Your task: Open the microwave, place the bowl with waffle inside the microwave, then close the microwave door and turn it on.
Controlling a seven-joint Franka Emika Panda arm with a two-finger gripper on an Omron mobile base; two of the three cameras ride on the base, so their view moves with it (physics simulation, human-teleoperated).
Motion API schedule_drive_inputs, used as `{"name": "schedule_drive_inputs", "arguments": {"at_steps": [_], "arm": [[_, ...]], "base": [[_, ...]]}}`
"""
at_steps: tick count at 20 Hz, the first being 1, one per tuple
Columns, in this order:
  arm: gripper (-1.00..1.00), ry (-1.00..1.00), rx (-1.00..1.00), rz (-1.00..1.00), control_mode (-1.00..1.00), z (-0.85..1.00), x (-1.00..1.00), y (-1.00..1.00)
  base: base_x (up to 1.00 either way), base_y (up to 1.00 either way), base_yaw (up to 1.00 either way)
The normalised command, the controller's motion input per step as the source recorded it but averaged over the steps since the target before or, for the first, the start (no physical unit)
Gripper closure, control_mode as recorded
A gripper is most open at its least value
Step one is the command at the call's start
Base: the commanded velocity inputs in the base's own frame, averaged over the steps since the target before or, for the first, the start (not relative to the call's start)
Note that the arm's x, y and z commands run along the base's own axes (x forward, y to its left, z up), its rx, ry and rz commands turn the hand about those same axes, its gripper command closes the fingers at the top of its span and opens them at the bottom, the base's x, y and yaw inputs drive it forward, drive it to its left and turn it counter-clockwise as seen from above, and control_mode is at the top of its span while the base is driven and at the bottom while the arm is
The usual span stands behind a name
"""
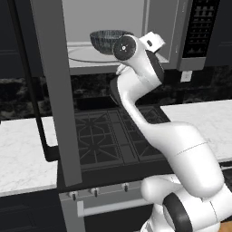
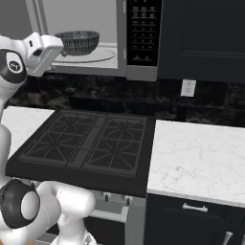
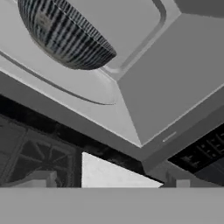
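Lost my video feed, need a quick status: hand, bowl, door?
Hand open, holding nothing. Bowl sits on the turntable inside the microwave. Microwave door swung wide open, not yet closed. Arm seen blocking its swing.

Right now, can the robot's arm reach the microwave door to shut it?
Probably yes. The door stands swung wide open at the arm's left, nothing sits between them, and the bowl already rests inside the microwave, so the hand is free.

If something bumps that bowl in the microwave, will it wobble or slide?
The bowl looks rounded underneath, so a bump would probably rock it. It sits on the smooth glass turntable, so it may slide easily. It looks stiff and small, likely light.
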Motion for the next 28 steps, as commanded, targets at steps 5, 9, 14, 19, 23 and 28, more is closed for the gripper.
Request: {"name": "schedule_drive_inputs", "arguments": {"at_steps": [5,9,14,19,23,28], "arm": [[-1.0,-0.3,0.35,-0.07,-1.0,-0.35,-0.33,-0.38],[-1.0,-0.42,0.3,0.08,-1.0,-0.44,-0.3,-0.07],[-1.0,-0.43,0.27,0.21,-1.0,-0.37,-0.43,0.0],[-1.0,-0.21,0.27,0.25,-1.0,-0.23,-0.02,-0.02],[-1.0,-0.06,0.04,0.06,-1.0,-0.28,0.17,0.31],[-1.0,-0.06,0.0,-0.04,-1.0,-0.25,0.01,0.58]], "base": [[0.0,0.0,0.0],[0.0,0.0,0.0],[0.0,0.0,0.0],[0.0,0.0,0.0],[0.0,0.0,0.0],[0.0,0.0,0.0]]}}
